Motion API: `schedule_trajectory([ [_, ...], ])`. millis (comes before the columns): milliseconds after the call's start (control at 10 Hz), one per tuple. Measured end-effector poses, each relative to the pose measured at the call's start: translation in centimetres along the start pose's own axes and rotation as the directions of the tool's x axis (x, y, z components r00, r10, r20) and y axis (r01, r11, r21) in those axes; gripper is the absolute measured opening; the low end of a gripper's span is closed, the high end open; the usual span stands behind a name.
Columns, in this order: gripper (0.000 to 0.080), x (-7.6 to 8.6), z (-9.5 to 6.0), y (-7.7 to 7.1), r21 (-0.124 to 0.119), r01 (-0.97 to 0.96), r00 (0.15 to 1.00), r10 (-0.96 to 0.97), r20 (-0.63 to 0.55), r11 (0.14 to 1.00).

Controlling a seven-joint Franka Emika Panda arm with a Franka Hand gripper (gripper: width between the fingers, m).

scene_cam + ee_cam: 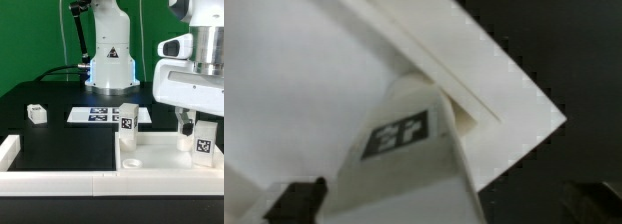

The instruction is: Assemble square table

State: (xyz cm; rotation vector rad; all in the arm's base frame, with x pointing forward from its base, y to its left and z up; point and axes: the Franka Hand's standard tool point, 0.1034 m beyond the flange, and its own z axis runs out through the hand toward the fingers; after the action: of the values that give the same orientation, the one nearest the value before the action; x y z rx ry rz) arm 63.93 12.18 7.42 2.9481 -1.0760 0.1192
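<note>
Where the gripper (197, 122) hangs: directly over the corner of the square table top (160, 157) at the exterior view's right, with nothing in its grasp.
Fingers (295, 200): dark and spread wide; one lies just beside the leg below, the other well apart from it.
Leg under the gripper (203, 143): white, upright in that corner of the top, between the fingers.
Leg tag (402, 131): black square with white blocks on the leg's side, a machine pattern with no letters to read.
Second leg (128, 117): upright at the top's far corner toward the exterior view's left, its black-and-white tag facing the camera.
Third leg (37, 114): lying on the black table (60, 140), well apart from the top toward the exterior view's left; its dark mark is too small to make out.
Rim (455, 75): raised white edge of the top, meeting at the corner just beside the leg under the gripper.
Marker board (100, 115): flat on the black table behind the top, carrying two rows of tags.
Border walls (50, 182): low, white, running from the top's near side toward the exterior view's left.
Robot base (108, 55): white, behind the top; it bears a dark triangular sticker whose writing is too small to read.
</note>
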Motion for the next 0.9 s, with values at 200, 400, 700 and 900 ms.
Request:
schedule_trajectory([
  [200, 0.0649, 0.0, 0.1, 0.0, 0.001, -0.031, 1.0, 0.031, -0.001, 1.0],
  [400, 0.0529, 0.0, 0.1, 0.0, 0.001, -0.053, 0.999, 0.053, 0.0, 0.999],
  [700, 0.0298, 0.3, 0.1, 0.5, -0.006, -0.252, 0.968, 0.252, -0.003, 0.968],
  [900, 0.0297, 0.3, 0.1, 1.0, -0.028, -0.523, 0.852, 0.523, -0.001, 0.852],
])
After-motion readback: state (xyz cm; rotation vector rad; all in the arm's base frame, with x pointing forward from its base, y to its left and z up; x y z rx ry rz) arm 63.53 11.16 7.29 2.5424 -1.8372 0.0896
